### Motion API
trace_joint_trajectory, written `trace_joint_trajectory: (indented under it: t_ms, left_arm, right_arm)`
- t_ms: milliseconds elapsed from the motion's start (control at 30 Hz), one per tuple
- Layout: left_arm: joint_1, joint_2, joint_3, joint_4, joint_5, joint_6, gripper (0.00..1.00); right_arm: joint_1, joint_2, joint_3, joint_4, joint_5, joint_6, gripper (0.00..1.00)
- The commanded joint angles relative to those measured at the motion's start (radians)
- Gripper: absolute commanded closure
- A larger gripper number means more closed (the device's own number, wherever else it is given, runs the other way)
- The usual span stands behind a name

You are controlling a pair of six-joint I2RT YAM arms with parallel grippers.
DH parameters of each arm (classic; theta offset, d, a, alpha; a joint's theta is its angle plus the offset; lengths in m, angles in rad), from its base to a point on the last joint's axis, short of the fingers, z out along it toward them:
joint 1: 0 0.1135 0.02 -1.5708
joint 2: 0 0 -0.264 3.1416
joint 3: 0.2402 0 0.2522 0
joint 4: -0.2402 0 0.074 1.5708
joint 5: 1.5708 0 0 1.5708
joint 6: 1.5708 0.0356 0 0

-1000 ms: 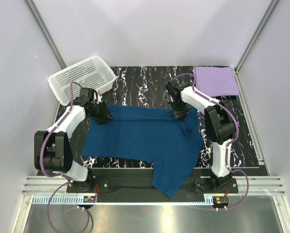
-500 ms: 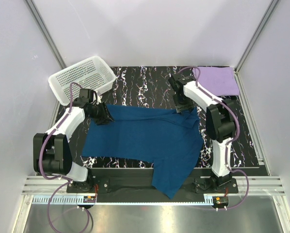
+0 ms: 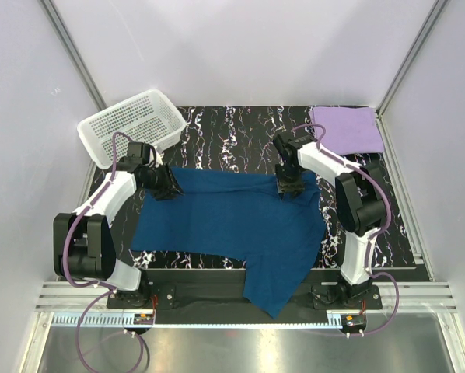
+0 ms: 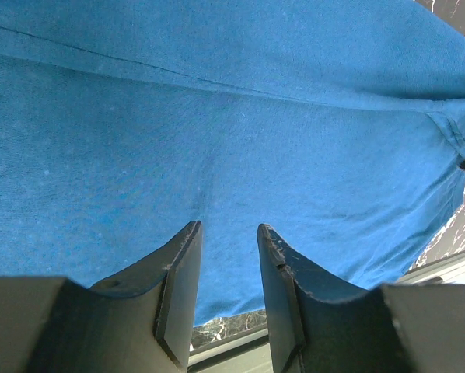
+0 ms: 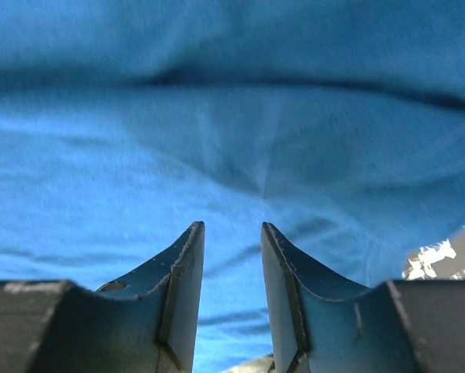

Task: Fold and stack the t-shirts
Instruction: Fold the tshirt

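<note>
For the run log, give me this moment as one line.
left gripper: jaws parted, at blue shirt far-left edge | right gripper: parted, far-right edge | lavender shirt: folded, far-right corner

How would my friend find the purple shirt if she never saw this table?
Look at the black marbled table and go to its far right corner. The purple shirt lies there, folded into a flat, neat rectangle. The blue shirt is dark and spread wide across the middle, while this one is pale, small and tucked away at the back.
</note>
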Motion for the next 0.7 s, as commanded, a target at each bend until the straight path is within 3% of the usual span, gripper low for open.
trace_joint_trajectory:
  t_ms: [0,667]
  left_arm:
    - [0.000,-0.025,-0.001,0.023,0.028,0.009,0.60]
    - [0.000,-0.022,0.005,0.009,0.022,0.014,0.60]
  right_arm:
    - [0.004,0.017,0.029,0.068,0.002,0.028,0.58]
    - [-0.012,0.079,0.067,0.075,0.131,-0.004,0.61]
